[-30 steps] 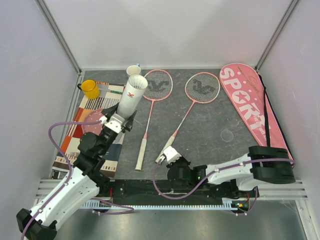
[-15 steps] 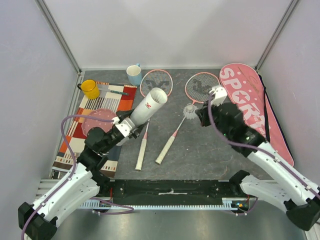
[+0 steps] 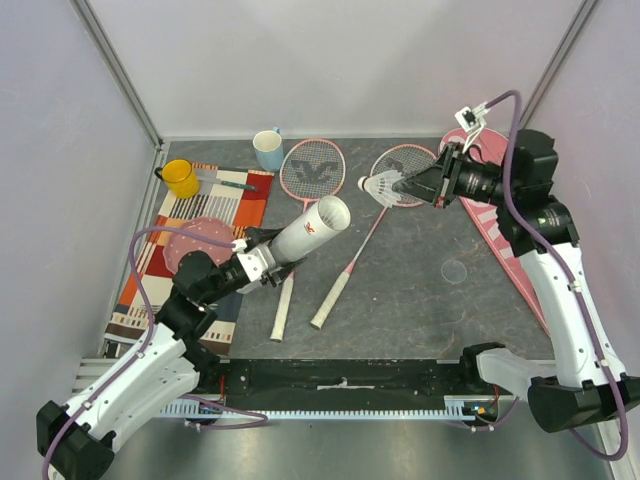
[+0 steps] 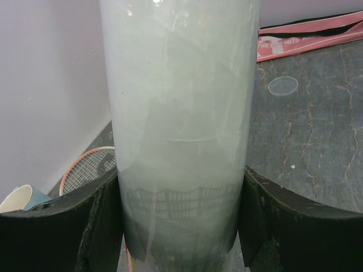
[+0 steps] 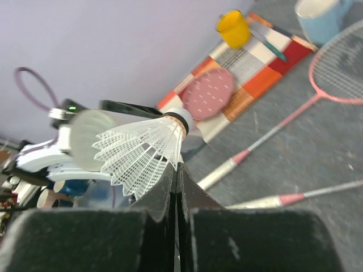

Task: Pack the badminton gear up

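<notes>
Left of centre in the top view, the left gripper point(image 3: 262, 263) is clamped around the long white tube point(image 3: 308, 228) — the tube's open mouth tilts up toward the middle. At upper right, the right gripper point(image 3: 415, 186), jaws almost together, pinches a shuttlecock point(image 3: 378, 186) in the air. Two rackets point(image 3: 312, 172) lie flat on the table point(image 3: 420, 290) — the pink bag point(image 3: 495, 220) lies along the right edge.

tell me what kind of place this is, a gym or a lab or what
Most likely a robot lab test cell, not a court: plain pale walls on aluminium posts box in a small dark table, and a left arm and right arm are mounted at its near edge.
</notes>
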Action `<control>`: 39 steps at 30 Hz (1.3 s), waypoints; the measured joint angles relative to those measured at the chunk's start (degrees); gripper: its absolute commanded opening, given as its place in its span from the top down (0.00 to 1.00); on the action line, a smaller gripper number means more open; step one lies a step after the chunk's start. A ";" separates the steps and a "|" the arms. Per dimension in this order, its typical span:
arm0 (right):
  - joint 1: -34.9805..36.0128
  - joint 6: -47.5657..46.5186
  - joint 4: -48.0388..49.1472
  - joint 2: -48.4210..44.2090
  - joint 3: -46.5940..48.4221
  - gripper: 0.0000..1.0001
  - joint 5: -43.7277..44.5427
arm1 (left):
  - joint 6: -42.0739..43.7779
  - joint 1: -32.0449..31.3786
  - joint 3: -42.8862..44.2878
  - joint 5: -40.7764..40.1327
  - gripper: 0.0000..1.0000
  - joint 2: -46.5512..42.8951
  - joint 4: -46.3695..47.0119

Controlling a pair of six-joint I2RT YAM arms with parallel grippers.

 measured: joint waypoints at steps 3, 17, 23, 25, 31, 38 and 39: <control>1.38 1.16 0.74 0.07 5.01 1.00 -2.80 | 0.00 0.00 0.00 0.74 0.63 0.09 -0.13; 14.82 -12.22 -20.94 6.25 18.25 1.00 3.30 | 0.04 0.00 0.50 1.31 0.64 0.66 -1.25; 17.40 -14.03 -27.19 11.13 24.55 1.00 7.08 | 0.07 0.00 0.79 2.29 0.64 0.94 -2.32; 18.27 -14.21 -28.57 12.68 26.82 0.96 7.89 | 0.07 0.00 0.87 2.45 0.64 1.18 -2.38; 19.98 -14.84 -31.71 16.35 31.41 0.89 11.32 | 0.04 0.00 0.94 2.51 0.65 1.46 -2.45; 25.77 -15.56 -32.98 19.39 32.79 0.77 17.92 | 0.04 0.00 0.96 2.54 0.65 1.46 -2.40; 26.34 -15.56 -33.05 19.78 32.98 0.72 19.17 | 0.04 0.00 0.96 2.54 0.65 1.46 -2.40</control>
